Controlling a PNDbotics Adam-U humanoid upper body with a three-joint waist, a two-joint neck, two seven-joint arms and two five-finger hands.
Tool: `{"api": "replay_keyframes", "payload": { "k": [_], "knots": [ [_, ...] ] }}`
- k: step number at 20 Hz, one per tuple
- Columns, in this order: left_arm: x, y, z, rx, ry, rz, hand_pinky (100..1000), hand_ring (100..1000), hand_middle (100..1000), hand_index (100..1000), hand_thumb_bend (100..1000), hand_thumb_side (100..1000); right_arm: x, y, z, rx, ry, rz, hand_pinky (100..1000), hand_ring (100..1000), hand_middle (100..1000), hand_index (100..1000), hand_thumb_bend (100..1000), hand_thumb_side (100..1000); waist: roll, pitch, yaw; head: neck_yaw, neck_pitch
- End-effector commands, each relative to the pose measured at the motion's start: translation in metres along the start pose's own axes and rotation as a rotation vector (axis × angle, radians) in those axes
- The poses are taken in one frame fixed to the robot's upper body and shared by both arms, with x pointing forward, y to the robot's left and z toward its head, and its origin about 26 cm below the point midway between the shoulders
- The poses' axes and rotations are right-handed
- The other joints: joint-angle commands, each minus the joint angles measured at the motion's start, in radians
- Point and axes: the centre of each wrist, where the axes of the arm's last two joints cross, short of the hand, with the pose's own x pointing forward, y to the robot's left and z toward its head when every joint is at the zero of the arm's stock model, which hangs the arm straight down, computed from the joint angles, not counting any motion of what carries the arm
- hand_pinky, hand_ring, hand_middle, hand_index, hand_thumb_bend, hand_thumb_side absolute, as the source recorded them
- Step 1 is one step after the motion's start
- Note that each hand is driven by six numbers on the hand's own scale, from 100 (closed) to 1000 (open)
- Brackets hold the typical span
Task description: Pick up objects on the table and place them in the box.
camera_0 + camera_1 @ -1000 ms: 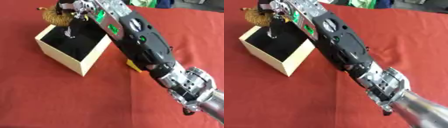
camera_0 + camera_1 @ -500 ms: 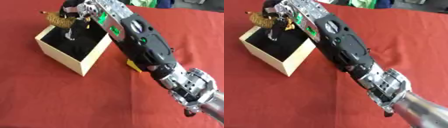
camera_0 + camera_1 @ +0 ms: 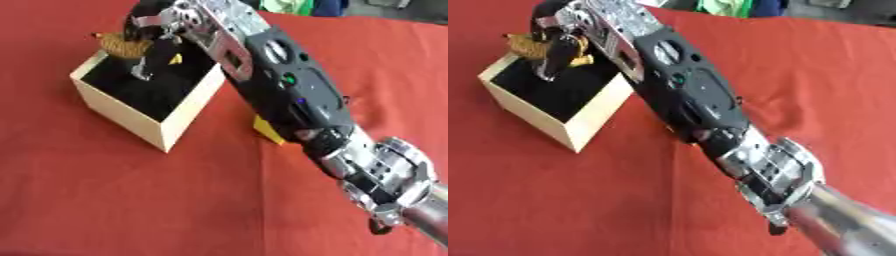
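The right hand reaches across the red table from the lower right, its fingers curled round a golden-brown object, which hangs over the far corner of the box. It is held above the opening and not on the rim, most likely so it can drop straight inside. The box is pale wood with a black lining; I cannot make out anything lying in it, as the hand covers part of the floor. A yellow thing peeks from under the forearm, just beside the box. The left hand is out of sight.
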Motion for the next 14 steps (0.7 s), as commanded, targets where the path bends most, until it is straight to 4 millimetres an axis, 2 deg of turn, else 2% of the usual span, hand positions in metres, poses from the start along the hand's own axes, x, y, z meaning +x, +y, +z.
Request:
{"api": "replay_keyframes", "payload": {
  "k": [1, 3, 4, 5, 6, 7, 11, 14],
  "knots": [
    [0.0045, 0.0019, -0.0029, -0.004, -0.023, -0.008, 651, 864, 856, 814, 103, 846, -0.0094, -0.0039, 0.0021, -0.001, 0.038, 0.021, 836, 869, 674, 850, 100, 626, 0.013, -0.020, 0.000, 0.002, -0.001],
    [0.0046, 0.0018, -0.0029, -0.004, -0.023, -0.008, 651, 864, 856, 814, 102, 845, -0.0101, -0.0023, 0.0001, 0.007, 0.038, 0.033, 844, 884, 739, 877, 100, 705, 0.013, -0.020, 0.000, 0.001, -0.001],
    [0.0045, 0.0019, -0.0029, -0.004, -0.023, -0.008, 651, 864, 856, 814, 102, 844, -0.0105, -0.0016, -0.0005, 0.010, 0.036, 0.041, 845, 886, 745, 880, 100, 717, 0.014, -0.019, -0.001, 0.001, -0.001],
    [0.0045, 0.0019, -0.0029, -0.004, -0.023, -0.008, 651, 863, 856, 813, 101, 844, -0.0109, -0.0012, -0.0010, 0.013, 0.032, 0.051, 854, 904, 799, 923, 100, 811, 0.014, -0.019, -0.001, 0.001, 0.000],
    [0.0045, 0.0019, -0.0028, -0.004, -0.023, -0.008, 651, 863, 856, 813, 101, 844, -0.0113, -0.0008, -0.0014, 0.015, 0.026, 0.064, 855, 906, 804, 926, 100, 816, 0.014, -0.019, -0.001, 0.001, 0.000],
    [0.0045, 0.0018, -0.0028, -0.004, -0.023, -0.008, 651, 863, 856, 813, 101, 844, -0.0115, -0.0006, -0.0017, 0.017, 0.018, 0.078, 863, 918, 833, 949, 100, 866, 0.014, -0.020, -0.002, 0.001, 0.000],
    [0.0046, 0.0018, -0.0030, -0.006, -0.025, -0.008, 651, 863, 855, 813, 100, 842, -0.0128, -0.0047, 0.0025, -0.001, 0.003, 0.124, 871, 927, 847, 957, 115, 981, 0.015, -0.020, -0.004, 0.003, 0.000],
    [0.0047, 0.0020, -0.0033, -0.006, -0.027, -0.008, 651, 863, 855, 812, 100, 842, -0.0135, -0.0096, 0.0080, -0.025, 0.000, 0.132, 871, 924, 845, 954, 115, 993, 0.016, -0.021, -0.005, 0.004, -0.002]
  ]
}}
